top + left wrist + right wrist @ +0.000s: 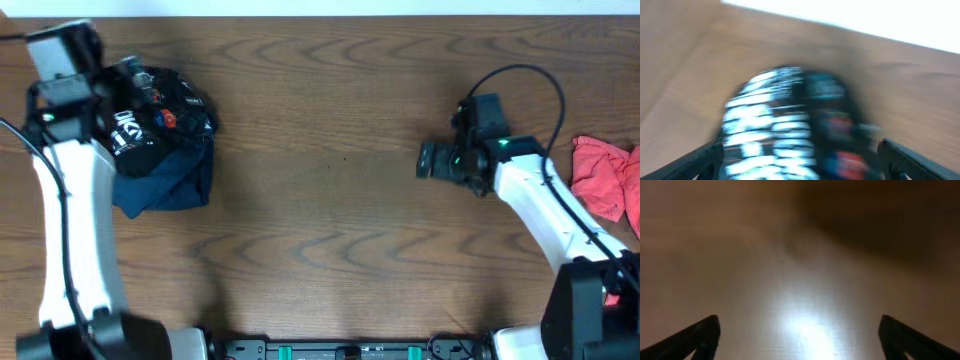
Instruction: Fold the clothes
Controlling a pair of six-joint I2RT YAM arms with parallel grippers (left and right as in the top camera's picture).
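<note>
- Lying bunched up at the far left of the wooden tabletop [330,230], the black jersey [160,112] is showing its white lettering and a small red logo to the overhead camera.
- It is sitting on top of a dark blue garment [175,185], which is sticking out from under it on the near side.
- The left arm [70,220] is reaching from the near left edge toward the far left corner, with its end hanging just beside the jersey's left side. Its jaws are too hidden in this view to read.
- The right gripper [428,160] is pointing left over bare wood in the right half, well apart from the jersey.
- A red cloth [605,175] is lying crumpled at the right edge, near the right arm.
- The left wrist view is coming through heavily blurred. The left gripper [805,162] is holding its jaws spread wide, one of its fingers [700,160] showing at each lower corner, and it is clamping nothing.
- The jersey is filling the space between and beyond those fingers, with white lettering on the left and coloured logos on the right. Whether the fingers are touching the fabric I cannot tell.
- In the right wrist view, the right gripper's jaws are also standing wide open and gripping nothing, with only glare-lit tabletop lying below them.
</note>
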